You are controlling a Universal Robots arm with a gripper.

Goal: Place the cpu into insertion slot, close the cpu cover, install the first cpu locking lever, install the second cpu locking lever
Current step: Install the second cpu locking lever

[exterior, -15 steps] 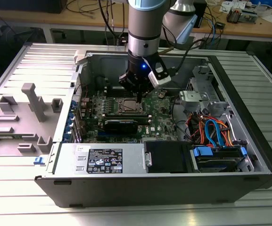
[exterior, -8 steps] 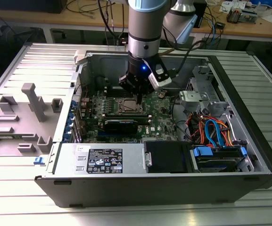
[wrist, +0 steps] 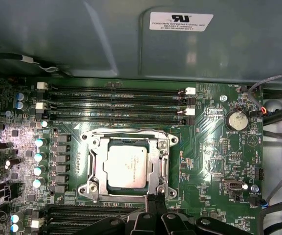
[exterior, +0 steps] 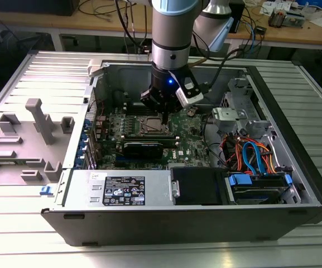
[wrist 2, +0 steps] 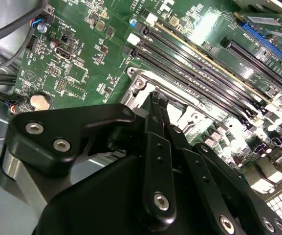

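The cpu [wrist: 131, 166] lies flat in the insertion slot [wrist: 88, 187], its silver-grey top showing through the window of the cpu cover [wrist: 98, 159], which lies down over it. A thin metal lever wire [wrist: 126, 130] runs along the socket's far side. My gripper [wrist: 153, 198] is shut, its black fingertips pressed together at the socket's near edge. In the second wrist view the gripper [wrist 2: 155, 97] tapers to a point that meets the silver frame of the slot [wrist 2: 143, 81]. In the exterior view the gripper [exterior: 165, 118] hangs just over the slot [exterior: 151, 126] inside the open computer case.
Long black memory slots [wrist: 116, 103] run beside the socket, with a coin battery [wrist: 237, 119] nearby. A black card [exterior: 143, 148], a power supply [exterior: 121, 190] and coloured cables [exterior: 250, 153] crowd the case. A grey fixture [exterior: 38, 120] stands at the exterior view's left.
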